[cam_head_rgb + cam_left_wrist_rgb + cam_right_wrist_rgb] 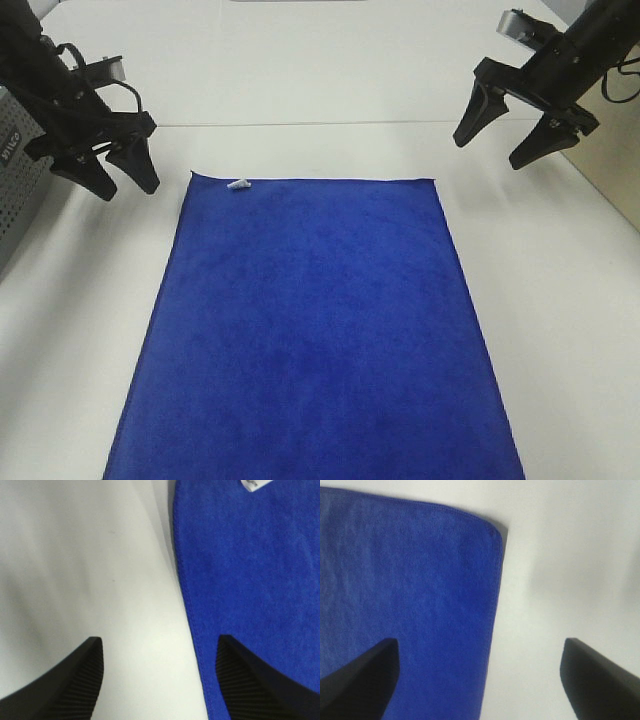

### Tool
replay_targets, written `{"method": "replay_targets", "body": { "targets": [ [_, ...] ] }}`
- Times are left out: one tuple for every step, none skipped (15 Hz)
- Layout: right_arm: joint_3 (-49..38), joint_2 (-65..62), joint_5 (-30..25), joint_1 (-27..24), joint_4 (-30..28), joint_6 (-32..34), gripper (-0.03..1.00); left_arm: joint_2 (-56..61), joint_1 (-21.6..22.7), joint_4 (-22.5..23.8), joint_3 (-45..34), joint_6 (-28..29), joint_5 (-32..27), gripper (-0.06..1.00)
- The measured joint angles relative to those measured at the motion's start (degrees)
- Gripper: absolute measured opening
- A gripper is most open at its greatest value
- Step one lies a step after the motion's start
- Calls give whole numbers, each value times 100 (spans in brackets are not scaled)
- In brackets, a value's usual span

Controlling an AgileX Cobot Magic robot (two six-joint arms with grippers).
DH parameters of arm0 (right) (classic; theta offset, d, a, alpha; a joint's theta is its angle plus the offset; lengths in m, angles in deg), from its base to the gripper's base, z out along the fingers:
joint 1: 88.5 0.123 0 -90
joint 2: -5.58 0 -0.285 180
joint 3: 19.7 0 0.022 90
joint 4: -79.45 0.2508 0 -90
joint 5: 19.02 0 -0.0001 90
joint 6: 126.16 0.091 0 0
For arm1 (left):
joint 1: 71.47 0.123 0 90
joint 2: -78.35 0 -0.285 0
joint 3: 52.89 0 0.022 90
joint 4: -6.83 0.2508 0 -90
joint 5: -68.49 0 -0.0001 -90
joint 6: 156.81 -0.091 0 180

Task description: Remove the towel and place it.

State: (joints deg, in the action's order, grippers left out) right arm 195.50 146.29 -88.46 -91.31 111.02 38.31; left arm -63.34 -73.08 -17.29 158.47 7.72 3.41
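The royal-blue towel (315,330) lies spread flat on the white desk (560,300), with a small white tag (238,185) at its far left corner. The left hand (128,190) hangs above the towel's left edge near that corner, released and holding nothing. The right hand (488,152) hovers by the far right corner, also spread wide and empty, one finger over cloth and one over desk.

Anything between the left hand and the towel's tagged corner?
Nothing. In the high view only bare white table separates the left hand from the towel; the left wrist view agrees, table running straight to the stitched edge.
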Motion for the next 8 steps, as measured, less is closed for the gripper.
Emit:
{"method": "replay_targets", "body": {
  "targets": [
    [178, 189, 0, 0, 92, -40, 85, -160, 23, -97, 160, -109, 74, 61],
    [447, 516, 0, 0, 201, -46, 85, -533, 23, -304, 590, -241, 109, 61],
    [447, 516, 0, 0, 201, -46, 85, -533, 23, -304, 590, -241, 109, 61],
    [498, 693, 0, 0, 212, -34, 85, -871, 23, -413, 985, -264, 246, 61],
    [498, 768, 0, 0, 212, -46, 85, -1043, 23, -447, 1169, -264, 304, 61],
    [498, 796, 6, 0, 212, -46, 85, -1163, 23, -504, 1301, -275, 384, 61],
    [498, 859, 52, 0, 212, -57, 85, -1272, 23, -613, 1392, -275, 424, 61],
    [498, 957, 172, 0, 223, -97, 85, -1335, 23, -705, 1438, -275, 464, 61]
  ]
}}
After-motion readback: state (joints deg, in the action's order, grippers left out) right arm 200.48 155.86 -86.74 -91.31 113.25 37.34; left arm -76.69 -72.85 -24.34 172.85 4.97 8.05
